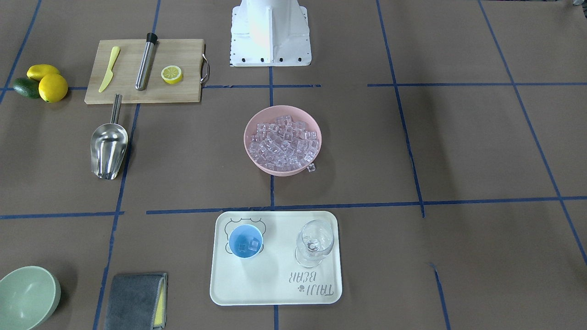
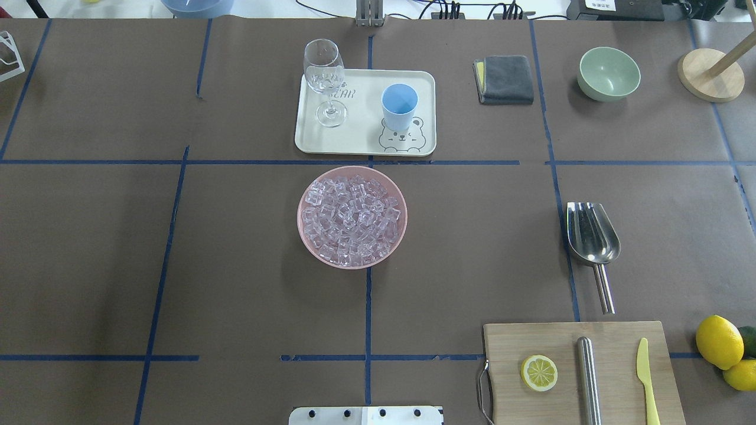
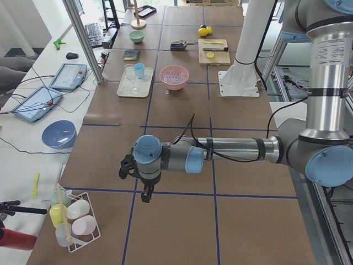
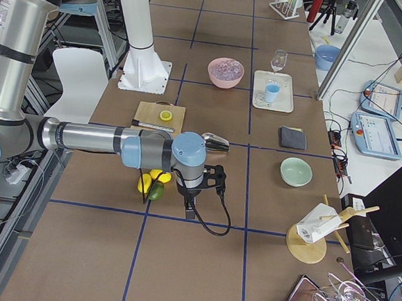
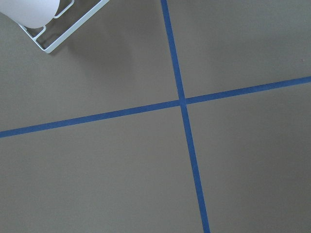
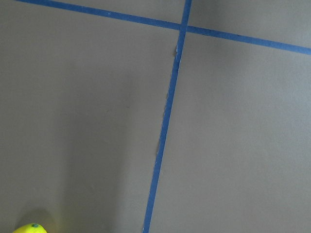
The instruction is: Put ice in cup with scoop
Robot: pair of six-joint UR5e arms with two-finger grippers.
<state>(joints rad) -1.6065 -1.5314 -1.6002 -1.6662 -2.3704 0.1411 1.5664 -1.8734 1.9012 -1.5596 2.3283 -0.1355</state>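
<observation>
The ice (image 2: 352, 219) fills a pink bowl (image 2: 302, 203) at mid-counter (image 2: 236, 265), here taken as the clock's centre with 12 pointing away from the robot. One loose cube (image 1: 311, 167) lies on the counter just beside the rim at about 11. At 12, past a tape line, sits a tray (image 2: 360, 141). The cup (image 2: 399, 115) stands upright on its 3 o'clock half with two cubes inside, well in from the tray's edges, and a stemmed glass (image 2: 326, 82) stands on the 9 o'clock half. The scoop (image 2: 592, 233) lies flat at 3 along a tape line, mouth toward 12 and handle toward 6. A broad band of brown counter separates it from the bowl. The handle end comes close to the far edge of a board (image 2: 531, 342) at 4 to 5, which carries a lemon slice (image 2: 538, 372), a steel cylinder (image 2: 587, 378) and a yellow knife (image 2: 647, 378). Lemons (image 2: 719, 341) sit near the 3 o'clock edge. The left tool (image 3: 145, 196) hangs above the counter far out at 9, near a tape crossing and a wire rack (image 5: 48, 29). The right tool (image 4: 189, 211) hangs far out at 3, past the lemons. Whether either tool is wide or narrow cannot be told, and neither touches anything.
</observation>
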